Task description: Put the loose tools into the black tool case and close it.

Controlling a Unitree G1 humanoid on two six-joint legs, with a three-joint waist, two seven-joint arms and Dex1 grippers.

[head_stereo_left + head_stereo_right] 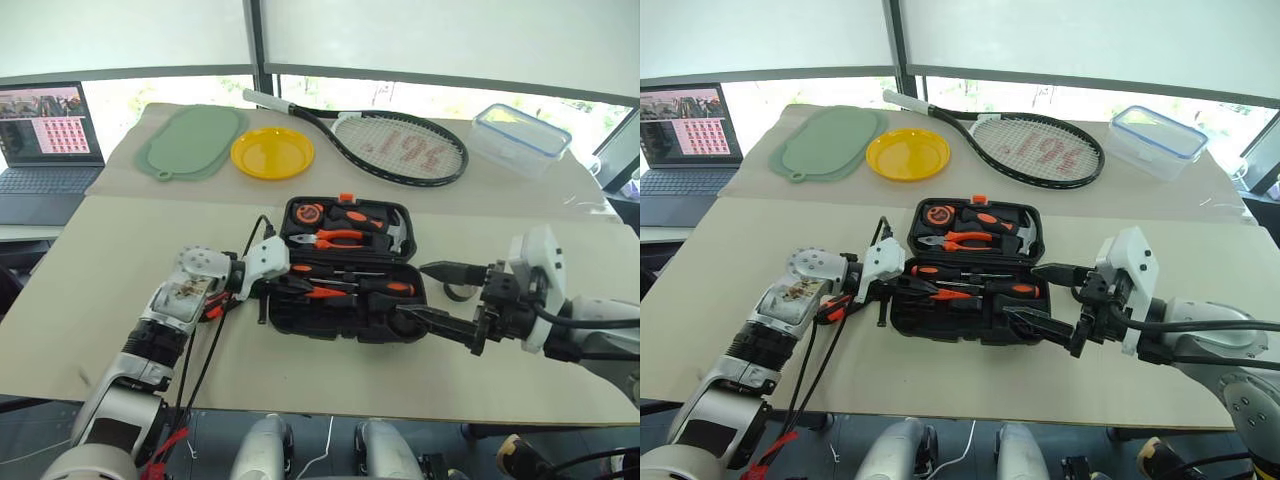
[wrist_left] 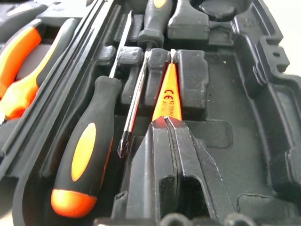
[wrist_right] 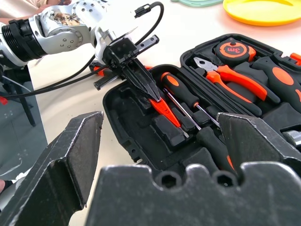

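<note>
- The left claw [image 3: 153,96] is clamped on the thin red screwdriver [image 2: 165,94] (its handle end is hidden between the fingers), inside the case's near half.
- The right claw [image 1: 432,297] gapes wide and empty at the case's right edge.
- The black tool case [image 1: 300,318] lies open mid-table, with a black-and-orange screwdriver [image 2: 87,160] seated beside the red one.

Wide beige tabletop [image 1: 120,290] left of the open black moulded-plastic tool case [image 1: 345,285], but a red-and-black tool and the left arm are in the way there. Right side's tight: the right gripper [image 1: 432,295], fingers spread, flanks the case's right end, with a small dark tape roll [image 1: 460,292] just beside it. The far edge is crowded by a black racket [image 1: 385,140] and a yellow plate [image 1: 272,152].
</note>
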